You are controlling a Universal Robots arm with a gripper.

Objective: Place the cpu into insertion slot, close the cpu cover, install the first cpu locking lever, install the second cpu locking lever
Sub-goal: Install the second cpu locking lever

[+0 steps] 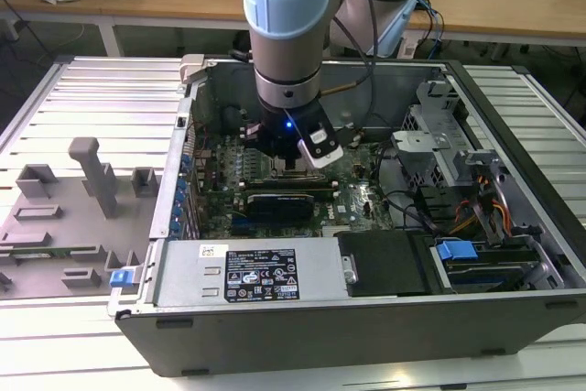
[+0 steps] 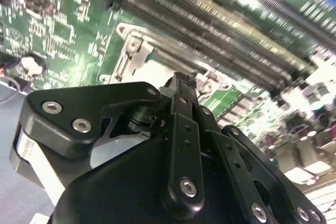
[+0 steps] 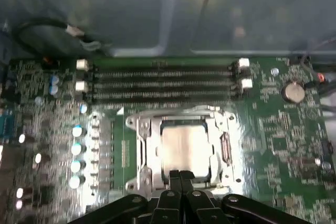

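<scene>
The cpu [image 3: 184,148], a pale silvery square, lies flat in the insertion slot [image 3: 131,125] on the green motherboard. The silvery cpu cover [image 3: 144,148] lies down around the chip as a frame. My gripper [image 3: 181,174] is shut, its two black fingers pressed together with nothing visible between them. Their tips sit at the socket's edge, over the rim of the chip. The second wrist view has the fingertips [image 2: 181,80] right at the socket frame [image 2: 131,56], with the pale chip [image 2: 152,72] beside them. In the exterior view my gripper [image 1: 291,160] reaches down into the open computer case.
Long black memory slots [image 3: 163,82] run along one side of the socket. A coin battery [image 3: 293,92] and a row of capacitors [image 3: 77,150] flank it. A black expansion card [image 1: 284,203], the power supply [image 1: 247,272] and drive bays [image 1: 449,153] crowd the case. Grey fixtures [image 1: 92,176] stand outside.
</scene>
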